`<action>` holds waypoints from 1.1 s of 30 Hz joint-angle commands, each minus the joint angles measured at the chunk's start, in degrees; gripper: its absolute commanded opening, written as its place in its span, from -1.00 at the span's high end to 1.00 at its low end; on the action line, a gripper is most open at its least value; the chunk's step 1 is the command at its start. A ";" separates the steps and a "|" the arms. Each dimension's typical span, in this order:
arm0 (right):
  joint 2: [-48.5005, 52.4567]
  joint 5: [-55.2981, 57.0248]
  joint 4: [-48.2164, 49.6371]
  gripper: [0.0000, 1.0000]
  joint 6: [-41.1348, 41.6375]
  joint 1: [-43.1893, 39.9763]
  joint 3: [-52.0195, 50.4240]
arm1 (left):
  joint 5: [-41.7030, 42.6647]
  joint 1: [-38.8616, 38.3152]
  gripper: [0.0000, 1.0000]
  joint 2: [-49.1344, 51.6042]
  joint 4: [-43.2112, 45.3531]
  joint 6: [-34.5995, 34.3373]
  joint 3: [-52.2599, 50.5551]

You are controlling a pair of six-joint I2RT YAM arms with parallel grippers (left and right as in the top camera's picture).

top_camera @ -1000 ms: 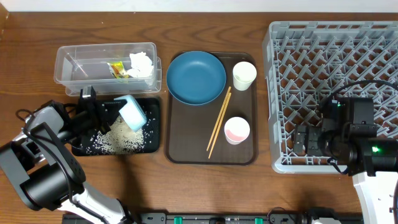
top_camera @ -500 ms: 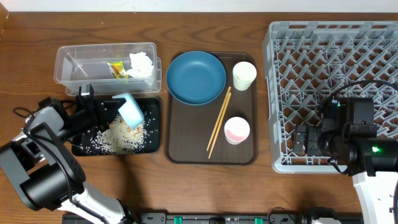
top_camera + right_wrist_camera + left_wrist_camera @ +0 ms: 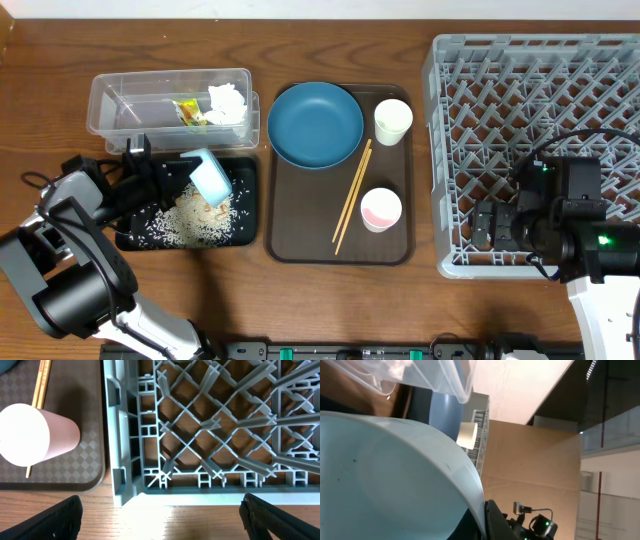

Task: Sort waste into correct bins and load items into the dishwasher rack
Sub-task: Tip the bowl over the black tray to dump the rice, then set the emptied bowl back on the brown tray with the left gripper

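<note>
My left gripper (image 3: 183, 175) is shut on the rim of the light-blue bowl (image 3: 210, 178), which is tipped on its side above the black tray (image 3: 128, 238). A heap of white rice (image 3: 195, 218) lies in that tray. The bowl fills the lower left of the left wrist view (image 3: 395, 480). The clear tub (image 3: 115, 105) holds the yellow-green wrapper (image 3: 190, 112) and white tissue (image 3: 227, 100). The dark-blue plate (image 3: 315, 124), white cup (image 3: 392, 121), pink cup (image 3: 381, 209) and chopsticks (image 3: 351, 195) lie on the brown serving tray (image 3: 290, 235). My right gripper (image 3: 160, 515) is open and empty at the front-left corner of the grey rack (image 3: 540, 130).
The pink cup (image 3: 37, 435) and the chopstick ends (image 3: 40, 382) show left of the rack's wall (image 3: 117, 435) in the right wrist view. Bare wooden table runs along the front edge (image 3: 330, 300).
The bowl has barely moved over the black tray since a second ago, and the rice heap below looks the same. The right arm has not moved.
</note>
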 commanded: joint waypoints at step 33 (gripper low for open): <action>-0.09 -0.20 0.13 -0.98 -0.76 -0.57 1.09 | -62.34 -51.63 0.88 -23.80 2.05 -6.47 0.28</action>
